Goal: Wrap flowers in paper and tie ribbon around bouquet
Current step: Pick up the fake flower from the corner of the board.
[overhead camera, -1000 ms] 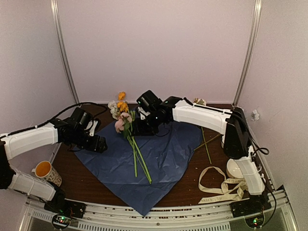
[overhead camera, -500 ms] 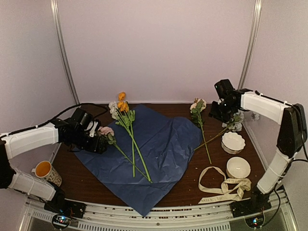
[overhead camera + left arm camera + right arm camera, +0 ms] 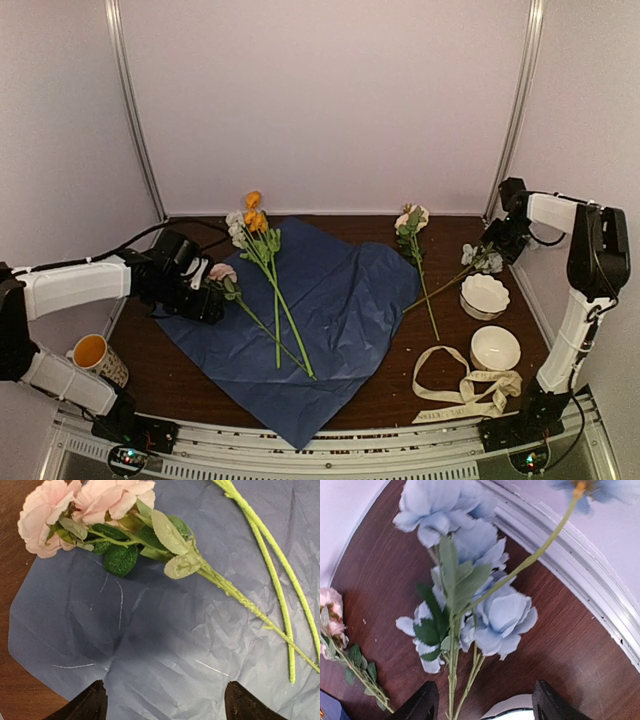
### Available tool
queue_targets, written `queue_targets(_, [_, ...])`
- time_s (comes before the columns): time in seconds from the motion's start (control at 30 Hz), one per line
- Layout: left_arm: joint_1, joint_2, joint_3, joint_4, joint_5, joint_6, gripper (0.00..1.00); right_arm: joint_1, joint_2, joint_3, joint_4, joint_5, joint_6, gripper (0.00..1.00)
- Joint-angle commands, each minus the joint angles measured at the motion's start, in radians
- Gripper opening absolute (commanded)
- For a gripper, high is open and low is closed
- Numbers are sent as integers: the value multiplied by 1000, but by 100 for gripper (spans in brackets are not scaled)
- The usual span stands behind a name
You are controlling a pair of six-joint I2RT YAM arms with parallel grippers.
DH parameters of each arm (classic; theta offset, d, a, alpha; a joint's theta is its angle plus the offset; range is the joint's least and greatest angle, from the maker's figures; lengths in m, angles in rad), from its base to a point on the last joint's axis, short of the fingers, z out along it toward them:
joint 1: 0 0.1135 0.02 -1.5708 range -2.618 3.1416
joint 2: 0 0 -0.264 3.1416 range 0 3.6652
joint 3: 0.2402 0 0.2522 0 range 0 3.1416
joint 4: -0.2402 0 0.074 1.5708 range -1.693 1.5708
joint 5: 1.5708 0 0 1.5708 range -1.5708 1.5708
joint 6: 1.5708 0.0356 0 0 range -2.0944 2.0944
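Observation:
The blue paper (image 3: 330, 300) lies spread on the table. On it rest flowers: orange and white stems (image 3: 262, 250) and a pink bloom (image 3: 222, 272) at its left corner. My left gripper (image 3: 205, 300) hovers open over that corner (image 3: 165, 707), with the pink blooms (image 3: 85, 510) ahead of it. Another pink stem (image 3: 412, 225) and pale blue flowers (image 3: 482, 258) lie off the paper on the right. My right gripper (image 3: 508, 238) is open just above the blue flowers (image 3: 502, 612), whose stems run between its fingers (image 3: 485, 707). The ribbon (image 3: 455, 392) lies coiled front right. No bouquet is in view.
Two white bowls (image 3: 484, 293) (image 3: 495, 347) stand at the right, the farther one's rim (image 3: 515, 714) just below my right gripper. An orange-filled mug (image 3: 95, 355) sits front left. The wall edge (image 3: 580, 580) runs close behind the blue flowers.
My right arm swung from the middle of the paper to the far right and its jaws widened. The pink flower it carried now lies at the paper's left corner.

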Motion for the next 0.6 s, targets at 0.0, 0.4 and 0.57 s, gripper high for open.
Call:
queue_targets(0.0, [-5,107,32,50,-17,35,84,-82,36,-12,54,-66,68,67])
queue_targets(0.4, [-5,363,130,106,-31,59,84,-108,325,265,-12,-266,45,63])
queue_targets(0.57, [-4,421,182,104,-40,72,84,-112,335,237,27,-280,22,53])
